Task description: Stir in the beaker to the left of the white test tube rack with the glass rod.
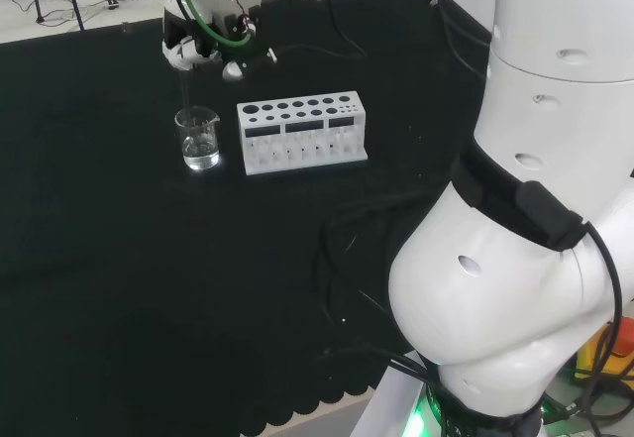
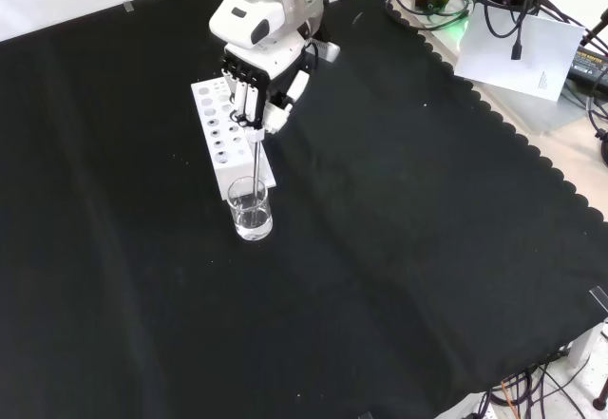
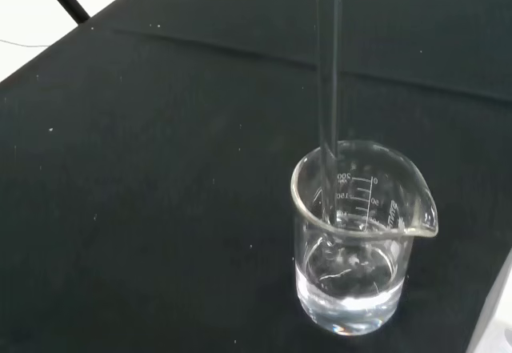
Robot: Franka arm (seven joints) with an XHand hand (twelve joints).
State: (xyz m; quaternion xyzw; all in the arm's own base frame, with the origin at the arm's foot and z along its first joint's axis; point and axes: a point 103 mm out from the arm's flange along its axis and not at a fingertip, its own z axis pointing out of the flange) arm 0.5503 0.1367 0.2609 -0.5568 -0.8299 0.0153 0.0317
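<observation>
A small clear beaker (image 1: 198, 140) (image 2: 250, 209) (image 3: 352, 241) with a little clear liquid stands on the black cloth, left of the white test tube rack (image 1: 302, 132) in the head view. The hand (image 2: 256, 86) (image 1: 203, 46) hangs above the beaker, its fingers curled round a thin glass rod (image 2: 258, 158) (image 3: 329, 73). The rod hangs straight down from the hand. In the wrist view its lower end passes inside the beaker's rim and reaches toward the liquid.
The white test tube rack (image 2: 226, 143) stands right behind the beaker in the front view, under the hand. Cables (image 1: 347, 249) lie on the cloth near the arm's base. The arm's big white links (image 1: 525, 209) stand at the right of the head view.
</observation>
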